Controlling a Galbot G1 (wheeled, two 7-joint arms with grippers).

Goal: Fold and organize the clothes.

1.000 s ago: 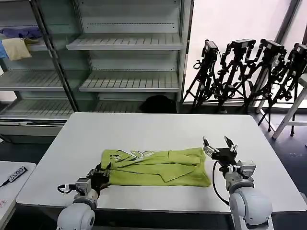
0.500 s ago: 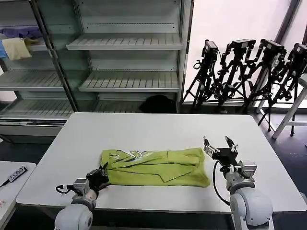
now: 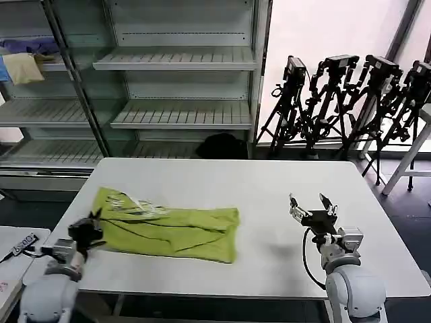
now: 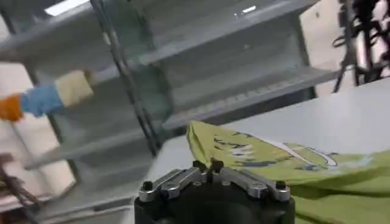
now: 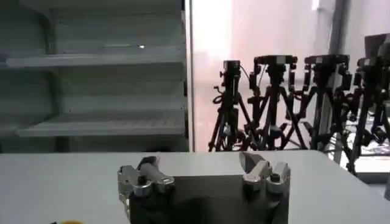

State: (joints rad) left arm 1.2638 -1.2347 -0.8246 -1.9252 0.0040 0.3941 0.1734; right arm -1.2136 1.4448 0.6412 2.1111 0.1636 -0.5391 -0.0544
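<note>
A crumpled, soft lime T-shirt (image 3: 168,227) is gripped at its edge by the closed left pincer (image 3: 88,229) on the smooth white desk (image 3: 269,195); the right pincer (image 3: 312,208) is held spread open.

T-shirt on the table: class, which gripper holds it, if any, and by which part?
The left gripper pinches the T-shirt at its left edge; the right gripper is open, holding nothing.

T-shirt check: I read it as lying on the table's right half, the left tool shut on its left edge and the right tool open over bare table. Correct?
Not quite. The T-shirt lies on the table's left half, as the head view shows. The rest holds: the left tool is shut on its left edge, and the right tool is open over bare table.
</note>
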